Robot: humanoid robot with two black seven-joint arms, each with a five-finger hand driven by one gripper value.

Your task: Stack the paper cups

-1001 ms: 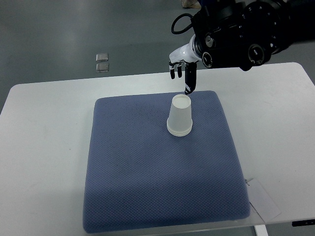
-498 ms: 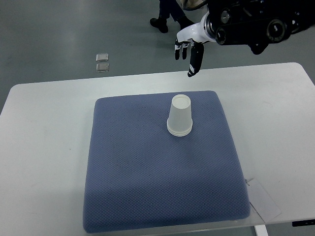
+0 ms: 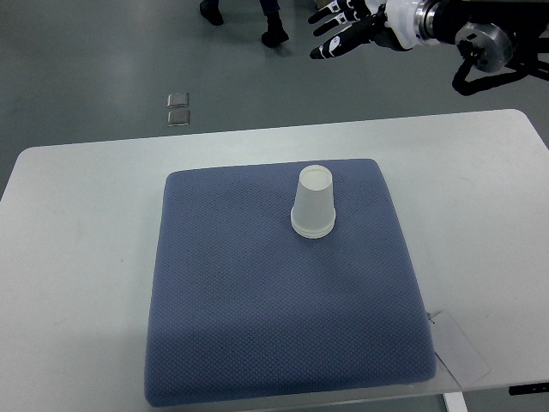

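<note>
The paper cups [image 3: 313, 202] are seen nested upside down on the blue mat [image 3: 257, 309] covering the counter [image 3: 77, 257], apparently already stacked, while the right hand [image 3: 343, 30] is held well clear above, fingers [image 3: 324, 50] spread and empty.

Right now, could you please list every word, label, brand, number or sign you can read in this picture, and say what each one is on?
None: no readable text.
Paper cups: plain white, no print visible.
Blue mat: no label.
White tag at the table's near right corner: blank from here.
</note>
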